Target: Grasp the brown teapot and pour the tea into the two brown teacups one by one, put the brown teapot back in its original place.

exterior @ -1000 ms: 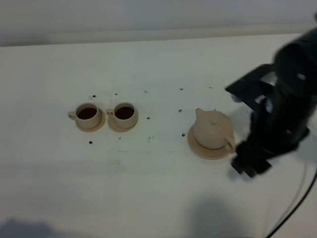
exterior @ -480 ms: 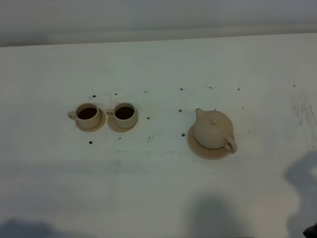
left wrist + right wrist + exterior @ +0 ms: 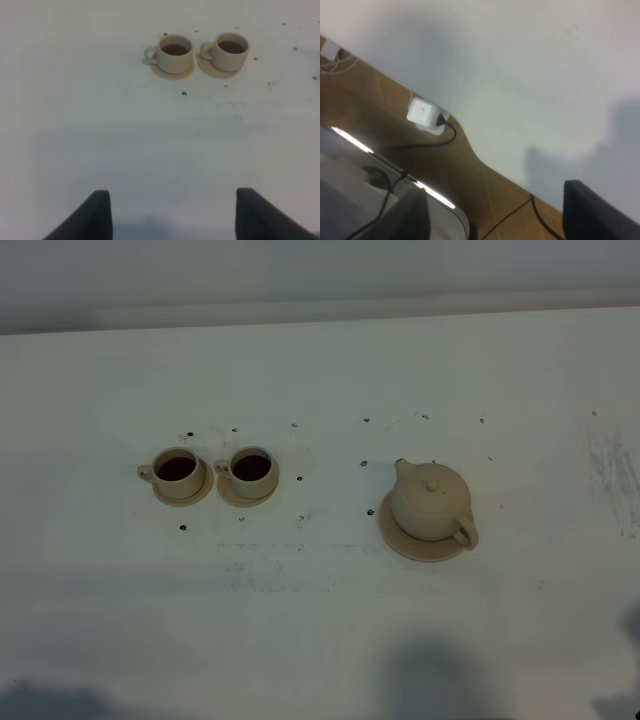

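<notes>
Squat pale tan ceramic teapot rests on its wide saucer; both small tan teacups, beyond the wide-spread, empty left fingers, hold tea. Right fingers spread wide, empty.

Matt, pale tan ceramic teapot on a matching matt saucer. Two matt tan ceramic teacups hold dark glossy liquid. The white table looks smooth, dull, lightly scuffed. Wood-grain floor shows a glossy sheen.

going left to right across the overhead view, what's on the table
left teacup on its saucer → right teacup on its saucer → teapot on the wider saucer
</notes>
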`<action>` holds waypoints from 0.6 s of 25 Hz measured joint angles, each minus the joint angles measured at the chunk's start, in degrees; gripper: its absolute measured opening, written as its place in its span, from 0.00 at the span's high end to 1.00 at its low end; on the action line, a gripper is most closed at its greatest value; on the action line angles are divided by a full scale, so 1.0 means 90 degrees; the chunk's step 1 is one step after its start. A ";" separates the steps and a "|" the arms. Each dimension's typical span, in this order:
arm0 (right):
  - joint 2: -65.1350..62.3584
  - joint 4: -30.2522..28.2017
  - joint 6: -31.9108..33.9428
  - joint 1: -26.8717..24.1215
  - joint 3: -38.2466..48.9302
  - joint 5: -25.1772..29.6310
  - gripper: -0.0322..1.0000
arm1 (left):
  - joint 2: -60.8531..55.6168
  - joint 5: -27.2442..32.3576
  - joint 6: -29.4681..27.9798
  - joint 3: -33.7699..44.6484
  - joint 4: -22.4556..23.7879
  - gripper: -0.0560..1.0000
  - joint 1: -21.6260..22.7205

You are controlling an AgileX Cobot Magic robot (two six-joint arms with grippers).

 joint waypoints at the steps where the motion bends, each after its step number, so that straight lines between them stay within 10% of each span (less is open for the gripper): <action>1: -0.0032 0.0000 0.0000 0.0000 0.0000 0.0000 0.44 | 0.0000 0.0000 0.0000 0.0000 0.0000 0.46 0.0000; 6: -0.0321 -0.0005 0.0002 -0.0159 0.0000 0.0000 0.44 | 0.0000 0.0000 0.0000 0.0000 0.0000 0.46 0.0000; 15: -0.1706 0.0000 0.0002 -0.2384 0.0000 -0.0013 0.44 | 0.0000 0.0000 0.0000 0.0000 0.0000 0.46 0.0000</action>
